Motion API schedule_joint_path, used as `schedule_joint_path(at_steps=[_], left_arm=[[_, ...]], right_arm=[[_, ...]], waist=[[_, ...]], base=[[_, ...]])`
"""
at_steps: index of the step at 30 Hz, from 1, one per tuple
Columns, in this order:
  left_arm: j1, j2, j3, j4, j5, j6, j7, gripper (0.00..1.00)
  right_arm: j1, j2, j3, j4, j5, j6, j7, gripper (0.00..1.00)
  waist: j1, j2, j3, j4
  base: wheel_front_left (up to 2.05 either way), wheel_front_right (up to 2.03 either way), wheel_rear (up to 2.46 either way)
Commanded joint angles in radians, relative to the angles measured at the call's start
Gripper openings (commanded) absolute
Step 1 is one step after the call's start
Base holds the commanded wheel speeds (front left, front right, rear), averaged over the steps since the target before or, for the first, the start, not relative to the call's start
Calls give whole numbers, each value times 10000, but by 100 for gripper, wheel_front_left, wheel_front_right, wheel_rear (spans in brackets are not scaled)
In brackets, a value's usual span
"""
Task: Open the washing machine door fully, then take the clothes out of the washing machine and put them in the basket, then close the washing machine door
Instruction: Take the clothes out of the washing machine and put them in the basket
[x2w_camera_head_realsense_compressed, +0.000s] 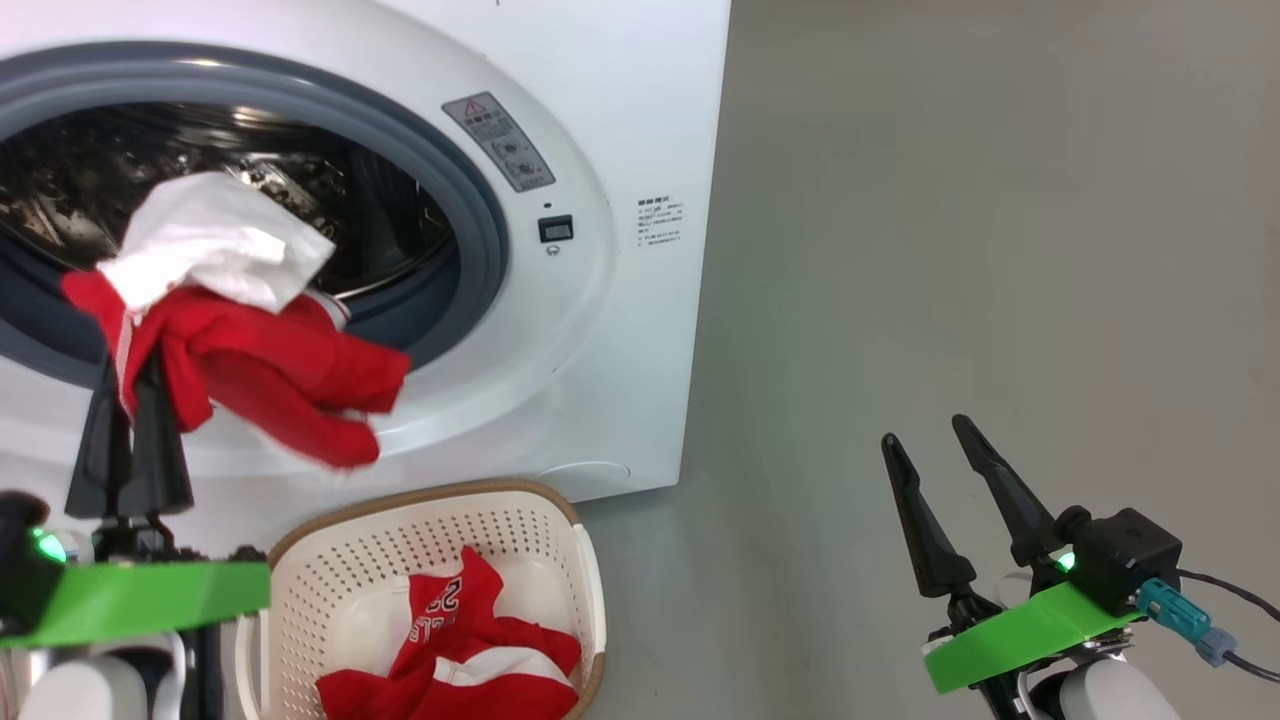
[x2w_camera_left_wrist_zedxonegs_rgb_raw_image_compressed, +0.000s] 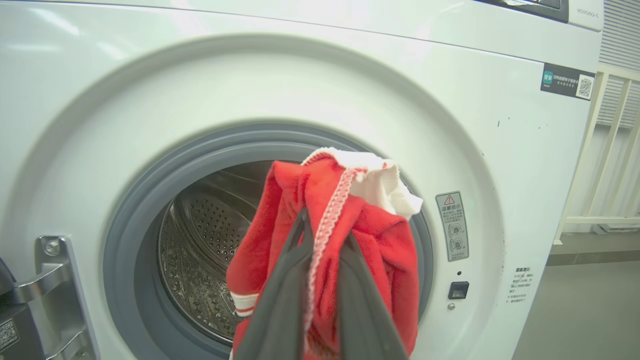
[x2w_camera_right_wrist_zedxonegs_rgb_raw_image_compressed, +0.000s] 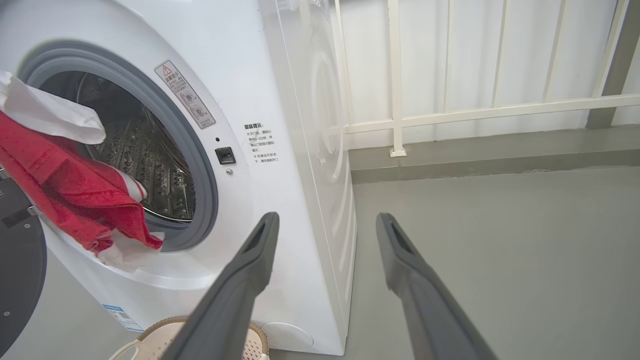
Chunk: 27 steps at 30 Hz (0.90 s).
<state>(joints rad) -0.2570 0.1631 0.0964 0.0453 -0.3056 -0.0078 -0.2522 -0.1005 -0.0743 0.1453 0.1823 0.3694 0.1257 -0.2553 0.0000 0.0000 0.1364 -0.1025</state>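
Note:
The white washing machine (x2w_camera_head_realsense_compressed: 610, 300) stands with its drum (x2w_camera_left_wrist_zedxonegs_rgb_raw_image_compressed: 200, 250) exposed. The washing machine door (x2w_camera_right_wrist_zedxonegs_rgb_raw_image_compressed: 17, 280) is swung open; its dark edge shows at the left of the right wrist view. My left gripper (x2w_camera_head_realsense_compressed: 125, 385) is shut on a red and white garment (x2w_camera_head_realsense_compressed: 260, 350) and holds it in front of the opening, above the basket (x2w_camera_head_realsense_compressed: 565, 520). In the left wrist view the cloth (x2w_camera_left_wrist_zedxonegs_rgb_raw_image_compressed: 385, 240) drapes over both fingers (x2w_camera_left_wrist_zedxonegs_rgb_raw_image_compressed: 280, 300). A second red and white garment (x2w_camera_head_realsense_compressed: 450, 650) lies in the basket. My right gripper (x2w_camera_head_realsense_compressed: 924, 430) is open and holds nothing, off to the machine's right over the floor.
Grey floor (x2w_camera_head_realsense_compressed: 1000, 250) spreads to the right of the machine. A white railing (x2w_camera_right_wrist_zedxonegs_rgb_raw_image_compressed: 450, 110) on a low grey curb runs behind it. The door's metal hinge (x2w_camera_left_wrist_zedxonegs_rgb_raw_image_compressed: 47, 280) sits at the opening's left side. The basket stands close against the machine's front.

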Motion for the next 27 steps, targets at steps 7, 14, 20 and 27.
schedule_joint_path(at_steps=[7, 14, 20, 27], left_arm=[[795, -251, 165, -1343, 36, 222, -82, 0], [1147, -626, -195, -333, -206, 145, -76, 0], [749, -766, -381, 1985, -426, 188, 197, 0], [-573, -865, -366, 5070, -940, 32, 285, 0]], right_arm=[[148, -92, 155, -264, 30, 50, -65, 100], [10, -118, 250, -284, 34, 50, -65, 100], [-242, -136, 470, -194, 108, 50, -65, 100], [-508, -178, 589, -214, 159, 50, -65, 100]], waist=[[0, 0, -125, 114], [0, 0, 249, 225], [0, 0, 572, 111], [0, 0, 1181, -64]], base=[[0, 0, 0], [0, 0, 0], [0, 0, 0], [0, 0, 0]])
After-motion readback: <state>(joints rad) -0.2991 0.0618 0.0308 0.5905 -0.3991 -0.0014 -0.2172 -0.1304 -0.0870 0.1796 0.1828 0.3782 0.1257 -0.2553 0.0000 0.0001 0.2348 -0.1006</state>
